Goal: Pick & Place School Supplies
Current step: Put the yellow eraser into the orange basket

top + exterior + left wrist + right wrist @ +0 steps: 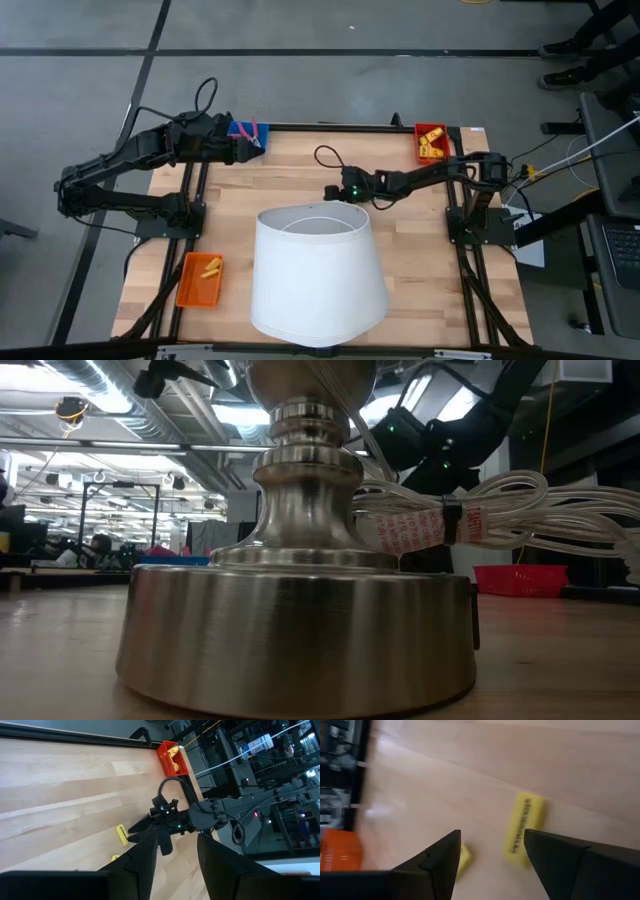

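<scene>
Here, right gripper (490,855) open above a yellow block (522,828).
A second yellow piece (463,860) lies beside it, mid-table behind the white lampshade (318,275). Left gripper (254,146), fingers parted, empty, at the blue tray (243,129), far left corner.

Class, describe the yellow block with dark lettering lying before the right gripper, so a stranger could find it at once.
Start at the big white lampshade in the table's middle. Just beyond its far rim hangs the right gripper, fingers apart. The yellow block lies flat on bare wood there; unlike the smaller yellow piece beside it, it is long with dark lettering.
</scene>
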You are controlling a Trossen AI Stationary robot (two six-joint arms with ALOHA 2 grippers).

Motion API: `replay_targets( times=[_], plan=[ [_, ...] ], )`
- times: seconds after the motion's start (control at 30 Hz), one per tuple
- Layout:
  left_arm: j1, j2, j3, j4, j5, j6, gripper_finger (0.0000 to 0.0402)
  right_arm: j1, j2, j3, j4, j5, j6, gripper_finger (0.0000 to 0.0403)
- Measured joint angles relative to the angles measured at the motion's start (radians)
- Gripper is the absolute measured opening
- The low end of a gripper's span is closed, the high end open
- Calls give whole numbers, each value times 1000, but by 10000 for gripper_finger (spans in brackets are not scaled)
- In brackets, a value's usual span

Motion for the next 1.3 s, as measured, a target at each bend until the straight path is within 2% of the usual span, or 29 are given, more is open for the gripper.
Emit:
replay_targets(
  times=[0.7,1.3],
  plan=[
    [0,0,0,0,0,-2,137,6,-1,0,13,19,13,224],
    [0,-2,0,0,25,-11,137,27,48,4,11,28,12,224]
  ],
)
